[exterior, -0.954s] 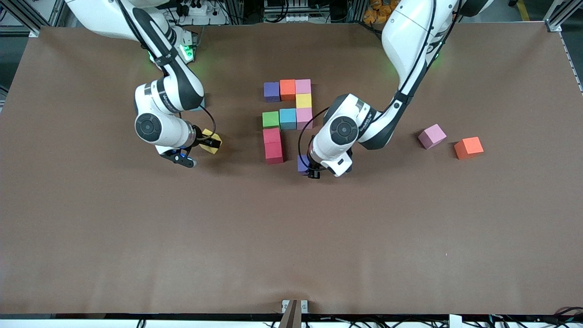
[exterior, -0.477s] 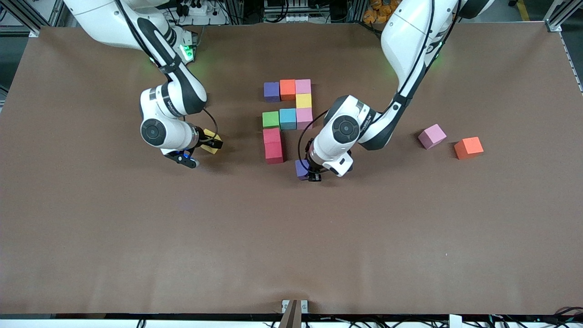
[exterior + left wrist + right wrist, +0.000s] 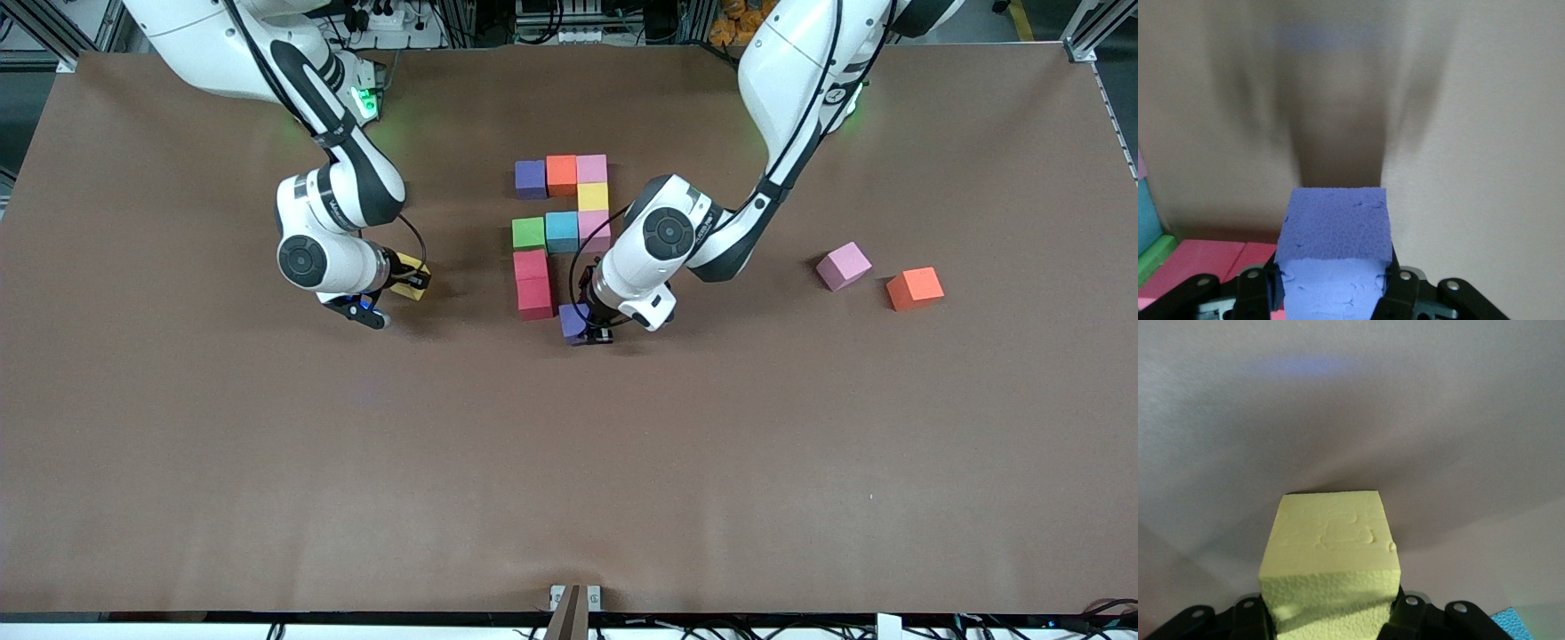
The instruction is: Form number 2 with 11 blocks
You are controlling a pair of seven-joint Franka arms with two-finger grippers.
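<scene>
Multicoloured blocks lie in the shape of an unfinished number 2 [image 3: 561, 231]: a purple, orange and pink row, a yellow block [image 3: 593, 196], a pink, blue and green row, then two red blocks [image 3: 533, 282]. My left gripper [image 3: 587, 333] is shut on a purple block [image 3: 572, 318] [image 3: 1335, 227], low over the table right beside the nearer red block. My right gripper [image 3: 413, 279] is down at the table toward the right arm's end. Its fingers are closing on a second yellow block [image 3: 409, 267] [image 3: 1328, 533].
A loose pink block [image 3: 844, 265] and a loose orange block [image 3: 915, 288] lie toward the left arm's end of the brown table [image 3: 569, 462].
My left gripper has carried the purple block toward the nearer red block. My right gripper's fingers are closing on the yellow block.
</scene>
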